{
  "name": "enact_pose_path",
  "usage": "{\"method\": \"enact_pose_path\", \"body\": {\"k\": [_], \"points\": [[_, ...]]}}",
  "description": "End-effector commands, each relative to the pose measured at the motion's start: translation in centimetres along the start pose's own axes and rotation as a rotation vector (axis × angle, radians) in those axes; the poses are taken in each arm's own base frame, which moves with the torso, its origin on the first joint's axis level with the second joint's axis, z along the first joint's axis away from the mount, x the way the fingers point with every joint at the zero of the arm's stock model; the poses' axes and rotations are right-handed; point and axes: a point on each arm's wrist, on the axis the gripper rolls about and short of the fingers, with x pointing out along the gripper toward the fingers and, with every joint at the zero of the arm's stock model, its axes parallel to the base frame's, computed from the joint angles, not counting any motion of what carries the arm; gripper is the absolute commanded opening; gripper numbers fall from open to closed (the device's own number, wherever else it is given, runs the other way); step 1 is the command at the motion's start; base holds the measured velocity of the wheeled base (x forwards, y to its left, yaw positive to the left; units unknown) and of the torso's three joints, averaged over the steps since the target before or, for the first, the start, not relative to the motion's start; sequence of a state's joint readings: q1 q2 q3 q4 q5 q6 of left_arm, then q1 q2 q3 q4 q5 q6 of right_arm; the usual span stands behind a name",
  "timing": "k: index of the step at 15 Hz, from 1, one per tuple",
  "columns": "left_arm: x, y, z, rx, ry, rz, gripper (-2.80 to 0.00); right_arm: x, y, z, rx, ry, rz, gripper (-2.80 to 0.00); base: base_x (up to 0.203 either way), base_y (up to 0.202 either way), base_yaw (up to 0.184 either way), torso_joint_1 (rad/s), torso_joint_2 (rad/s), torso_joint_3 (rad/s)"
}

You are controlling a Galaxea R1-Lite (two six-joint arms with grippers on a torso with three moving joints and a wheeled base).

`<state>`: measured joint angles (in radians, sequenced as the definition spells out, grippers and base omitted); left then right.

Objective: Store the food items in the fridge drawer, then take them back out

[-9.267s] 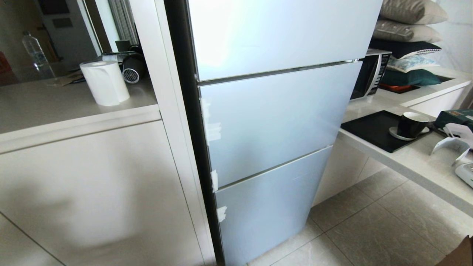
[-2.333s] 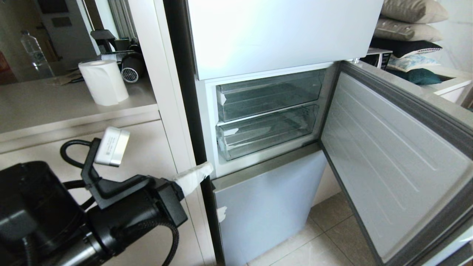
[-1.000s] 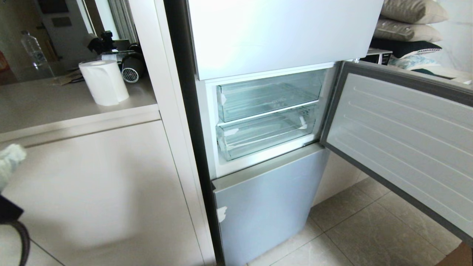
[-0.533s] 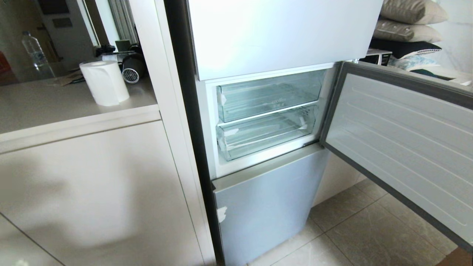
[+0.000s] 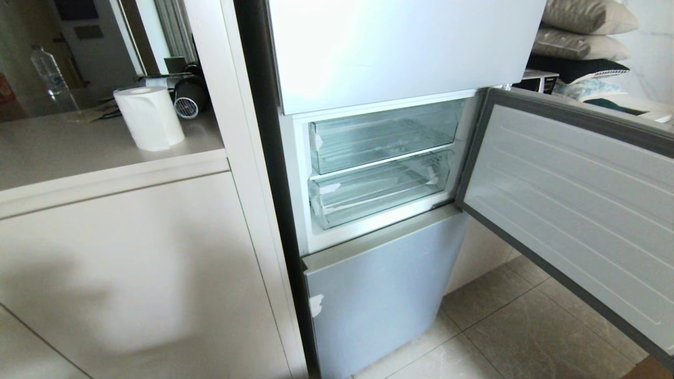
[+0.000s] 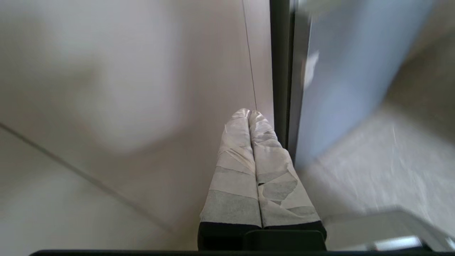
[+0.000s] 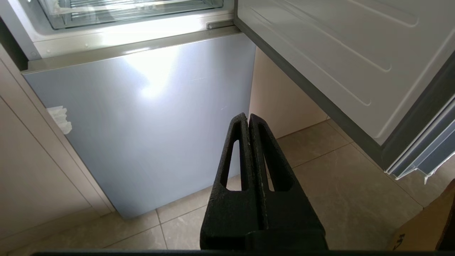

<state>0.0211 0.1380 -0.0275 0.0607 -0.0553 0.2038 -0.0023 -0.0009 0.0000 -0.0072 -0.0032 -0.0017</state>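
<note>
The pale-blue fridge (image 5: 389, 52) has its middle door (image 5: 568, 210) swung open to the right. Inside are two clear plastic fridge drawers, one above the other: upper (image 5: 379, 138) and lower (image 5: 376, 190). Both are pushed in and look empty. No food items show in any view. Neither gripper appears in the head view. My left gripper (image 6: 249, 112), its fingers wrapped in white tape, is shut on nothing and hangs low beside the fridge's left edge. My right gripper (image 7: 247, 116) is shut and empty, low in front of the bottom door panel (image 7: 142, 121).
A white cabinet and counter (image 5: 105, 158) with a paper roll (image 5: 149, 117) stand left of the fridge. The open door reaches out over the tiled floor (image 5: 526, 326) on the right. A cardboard corner (image 7: 426, 220) lies at the right gripper's right side.
The left arm's taped fingertip, at the head view's lower left edge a second ago, has dropped out of that view. The fridge door has stayed open.
</note>
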Motion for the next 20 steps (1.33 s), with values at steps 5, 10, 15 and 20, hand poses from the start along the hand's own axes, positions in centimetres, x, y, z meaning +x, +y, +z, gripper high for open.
{"method": "enact_pose_path", "body": {"k": [5,10,15,20], "points": [[-0.85,0.01,-0.62,-0.185,-0.142,0.054,-2.80,0.01,0.00,0.01,0.002,0.000,0.001,-2.80,0.000,0.000,0.000,0.000,0.00,0.000],[-0.85,0.01,-0.62,-0.185,-0.142,0.054,-2.80,0.01,0.00,0.01,0.002,0.000,0.001,-2.80,0.000,0.000,0.000,0.000,0.00,0.000],[-0.85,0.01,-0.62,-0.185,-0.142,0.054,-2.80,0.01,0.00,0.01,0.000,0.000,0.001,-2.80,-0.001,-0.001,0.018,0.002,0.00,0.000],[-0.85,0.01,-0.62,-0.185,-0.143,0.054,-2.80,0.01,0.00,0.01,0.000,0.000,0.001,-2.80,0.001,-0.008,0.172,0.002,0.00,0.002]]}}
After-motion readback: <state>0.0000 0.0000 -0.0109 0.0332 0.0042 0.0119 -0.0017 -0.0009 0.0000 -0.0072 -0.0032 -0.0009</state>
